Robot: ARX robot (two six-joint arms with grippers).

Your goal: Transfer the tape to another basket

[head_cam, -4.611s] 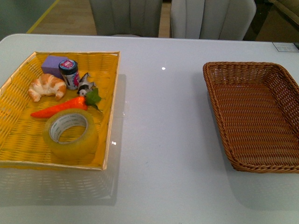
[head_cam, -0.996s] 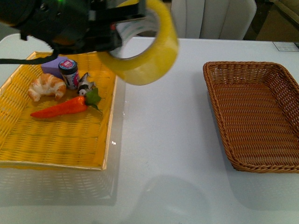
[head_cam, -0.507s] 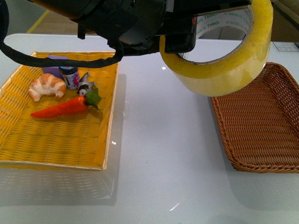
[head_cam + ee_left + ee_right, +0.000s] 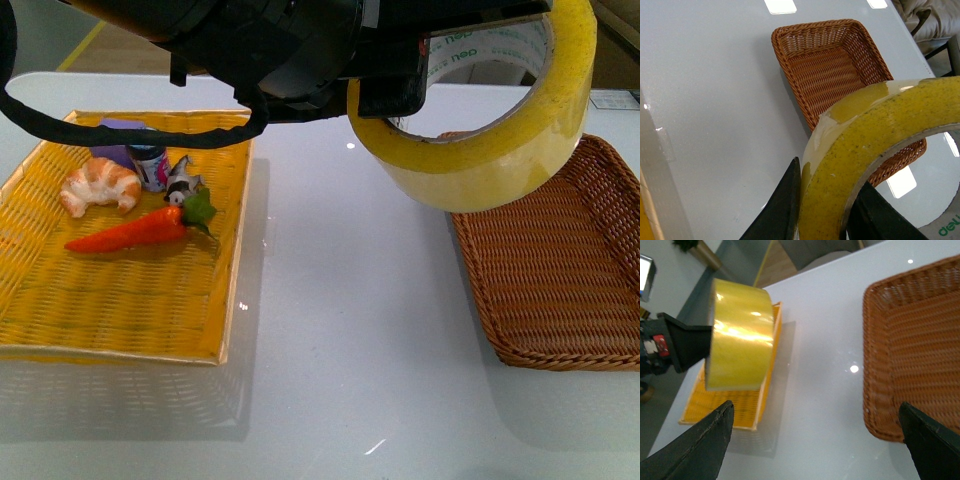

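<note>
Left jaws closed on the tape [image 4: 865, 145]: the wrist view shows one black finger [image 4: 782, 210] on the outside of the roll's wall and the other inside the core, pinching the yellowish band between them. Right jaws spread wide and empty, fingers [image 4: 702, 442] at the picture's two lower corners, nothing between them. The roll hangs tilted in the air off the left arm [image 4: 280, 50], clear of the desk [image 4: 340, 330], its white printed core facing the front camera. It sits somewhere between the yellow tray [image 4: 120, 300] and the brown wicker basket [image 4: 560, 290]; in the front view it overlaps the basket's far-left corner, but I cannot tell whether it is truly above the rim. Basket holds nothing. In the tray: croissant [image 4: 100, 185], carrot [image 4: 130, 230], small jar [image 4: 150, 165], purple block [image 4: 108, 150], small black-and-white figure [image 4: 183, 182]. Judgement: pickup and lift-out are done, and the carry across looks well along. Left to do: bring the roll squarely over the basket floor, lower it, open the jaws.
</note>
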